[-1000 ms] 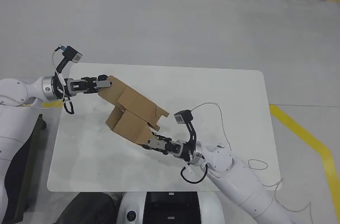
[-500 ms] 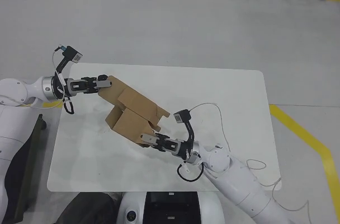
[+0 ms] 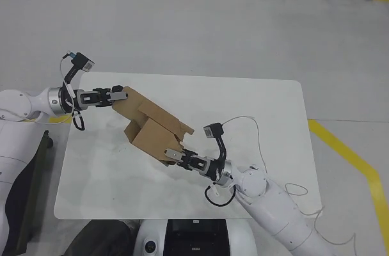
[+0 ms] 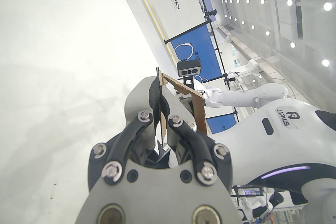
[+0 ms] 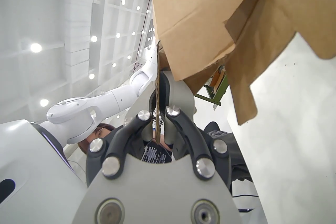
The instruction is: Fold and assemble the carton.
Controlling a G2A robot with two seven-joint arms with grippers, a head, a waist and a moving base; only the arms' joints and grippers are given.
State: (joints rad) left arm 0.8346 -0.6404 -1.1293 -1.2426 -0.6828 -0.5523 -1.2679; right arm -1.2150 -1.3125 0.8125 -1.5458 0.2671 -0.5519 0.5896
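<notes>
Brown corrugated carton (image 3: 155, 133), half-folded, creased flaps splayed, over smooth white table (image 3: 265, 121). Left gripper (image 3: 122, 96) pinches one thin edge. Right gripper (image 3: 173, 153) clamps the opposite flap.

My white, round-cornered surface (image 3: 265, 109), seen from above; the brown carton (image 3: 153, 131) is over its left half, contact unclear.
</notes>
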